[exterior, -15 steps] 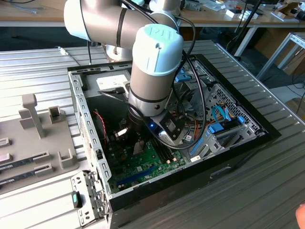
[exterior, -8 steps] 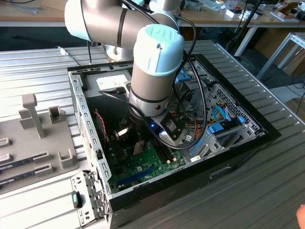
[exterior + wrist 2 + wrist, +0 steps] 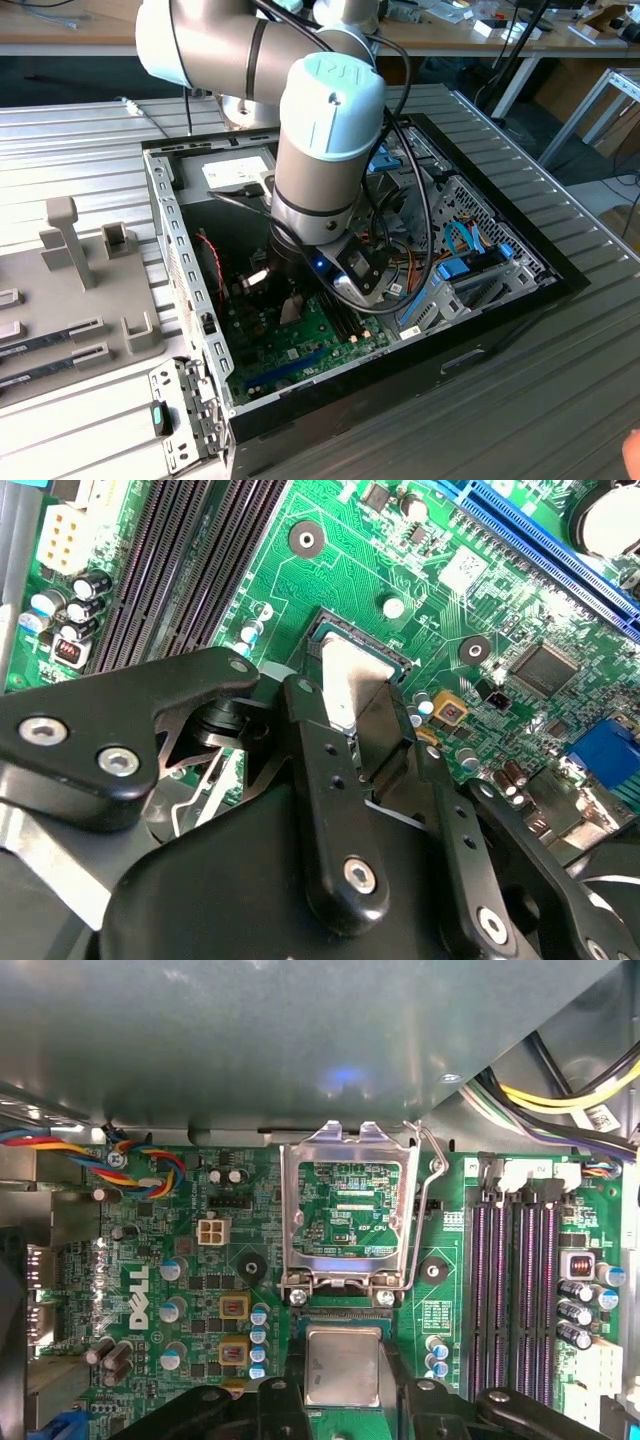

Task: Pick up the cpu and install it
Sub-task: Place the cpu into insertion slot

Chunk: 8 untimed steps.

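Note:
The cpu [image 3: 343, 1365], a flat square chip with a silvery top, lies level in the motherboard's socket [image 3: 325, 630], just below the raised load plate [image 3: 348, 1210]. My gripper [image 3: 343, 1385] straddles it, with a black finger [image 3: 290, 1395] beside each of two opposite edges, not shut on the chip. In the second wrist view the cpu [image 3: 350, 675] shows between the same black fingers [image 3: 320, 760], low over the green board. In the exterior view the arm's wrist [image 3: 325, 150] reaches down into the open computer case [image 3: 190, 270].
Black memory slots [image 3: 510, 1290] run beside the socket. Coloured wire bundles [image 3: 140, 1160] and capacitors [image 3: 258, 1330] lie on its other side. A blue expansion slot [image 3: 550, 550] crosses the board. The case's metal walls surround the arm. A grey fixture [image 3: 80, 290] sits at the exterior view's left.

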{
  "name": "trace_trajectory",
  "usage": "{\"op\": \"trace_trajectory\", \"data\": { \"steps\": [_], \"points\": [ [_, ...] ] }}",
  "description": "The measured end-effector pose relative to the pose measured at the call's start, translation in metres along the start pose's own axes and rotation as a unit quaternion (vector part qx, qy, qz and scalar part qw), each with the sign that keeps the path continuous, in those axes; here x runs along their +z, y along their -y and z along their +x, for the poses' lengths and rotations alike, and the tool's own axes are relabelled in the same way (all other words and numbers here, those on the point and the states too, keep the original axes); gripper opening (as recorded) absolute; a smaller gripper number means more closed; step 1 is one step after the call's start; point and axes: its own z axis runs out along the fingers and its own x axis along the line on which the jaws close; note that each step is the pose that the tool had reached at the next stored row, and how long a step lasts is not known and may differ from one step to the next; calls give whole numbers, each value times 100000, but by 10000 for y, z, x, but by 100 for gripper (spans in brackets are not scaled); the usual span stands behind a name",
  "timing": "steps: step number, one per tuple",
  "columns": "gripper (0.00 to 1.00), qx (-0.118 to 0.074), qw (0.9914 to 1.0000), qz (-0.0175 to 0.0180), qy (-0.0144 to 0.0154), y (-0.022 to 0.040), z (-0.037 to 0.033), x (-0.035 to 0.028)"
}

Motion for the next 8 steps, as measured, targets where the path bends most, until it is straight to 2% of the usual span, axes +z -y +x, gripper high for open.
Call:
{"op": "trace_trajectory", "data": {
  "steps": [3,7,8],
  "points": [
    [39,8,100000,-153,10,-1,7,3],
    [39,11,100000,-168,17,-1,8,4],
    [46,9,100000,-182,25,-1,7,5]
  ]
}}
